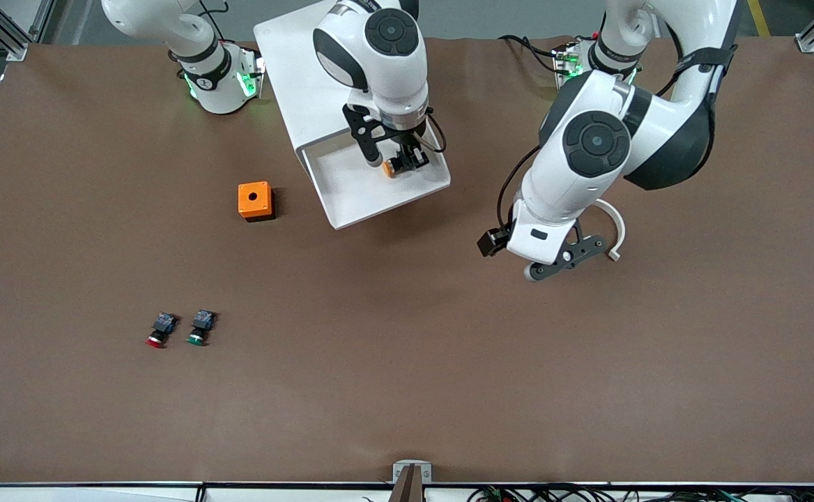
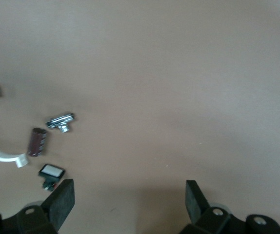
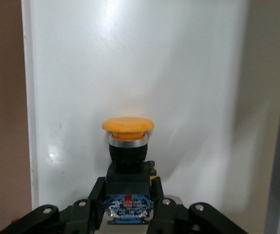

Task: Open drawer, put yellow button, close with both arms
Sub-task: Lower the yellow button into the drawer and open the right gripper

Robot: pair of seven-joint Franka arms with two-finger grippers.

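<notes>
- My right arm is covering much of the white cabinet (image 1: 295, 77) in the front view; only its top and the pulled-out drawer (image 1: 351, 192) are showing, and the lower drawers are not visible.
- My right gripper (image 1: 396, 162) is hanging over the open drawer, clenched on the yellow button (image 3: 127, 141); in the right wrist view my fingers (image 3: 96, 195) are pressing on its black body from both sides.
- The button is showing a yellow-orange mushroom cap, a silver ring under it, a black body and a blue rear block with a label too small to read.
- Whether the button is touching the drawer floor, I cannot tell.
- My left gripper (image 1: 553, 261) is in motion over bare table (image 1: 407, 390), toward the left arm's end; its jaws are standing wide apart in the left wrist view, holding nothing.
- A curved white clamp (image 1: 616, 233) is lying partly under that gripper, cut off at the edge of the left wrist view, with small parts (image 2: 60, 122) just beside it that are hard to identify.
- An orange box (image 1: 254, 201) is sitting beside the drawer; a red-capped button (image 1: 159, 330) and a green-capped button (image 1: 201, 327) are lying nearer the front camera, close together.
</notes>
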